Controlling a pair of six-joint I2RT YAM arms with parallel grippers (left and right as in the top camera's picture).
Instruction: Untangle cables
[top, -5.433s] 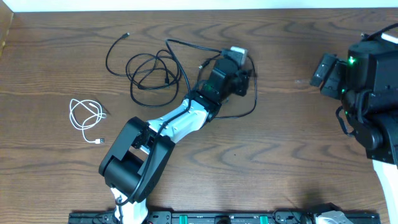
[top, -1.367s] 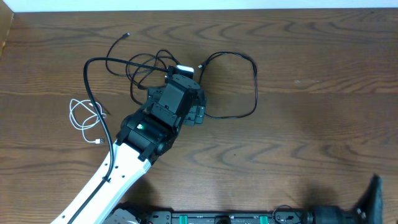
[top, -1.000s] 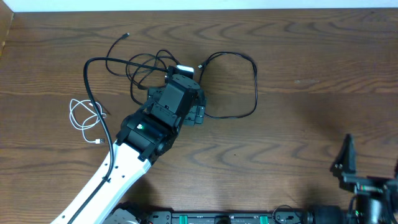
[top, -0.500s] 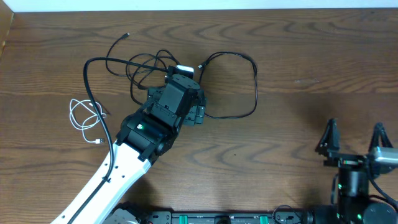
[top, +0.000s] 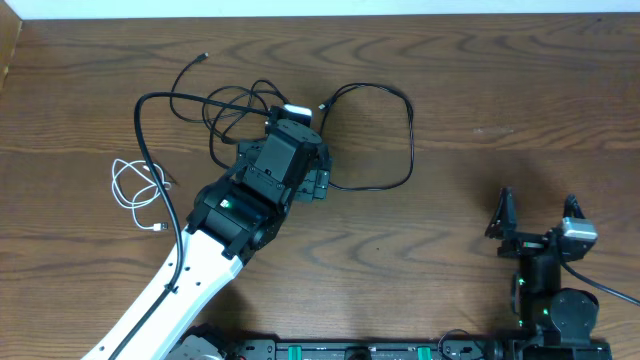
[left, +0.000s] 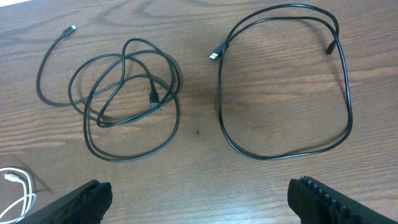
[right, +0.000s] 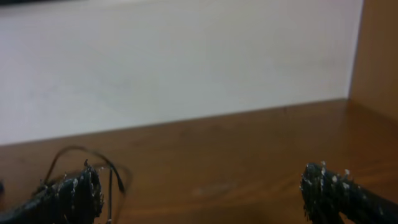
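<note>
1. Reaching in from the lower left, the left arm (top: 225, 215) ends over the middle of the table (top: 500, 80) in the overhead view, and its head covers part of the coiled black cable (top: 173, 92). That cable lies in loose overlapping rings at upper left. The looped black cable (top: 412, 140) forms one wide ring just to the right of the arm's head. The white cable (top: 116, 190) sits bunched by itself near the left edge, apart from both black ones. The right gripper (top: 537, 215) stands low at the right, well apart from every cable, its jaws spread and nothing between them.

2. From the left wrist, the left gripper (left: 199, 190) shows only its two dark fingers (left: 81, 202) at the bottom corners, wide apart and empty. Ahead of them the coiled black cable lies at left and the looped black cable at right, with bare wood between the two. A bit of the white cable shows in the lower left corner.

3. From the right wrist, the fingers (right: 68, 199) sit at the bottom corners, jaws apart, holding nothing. Beyond are the tabletop, a pale wall (right: 186, 62) and a wooden panel (right: 379, 62) at right. A thin dark cord (right: 81, 149) arcs at far left; which cable it is I cannot tell.
</note>
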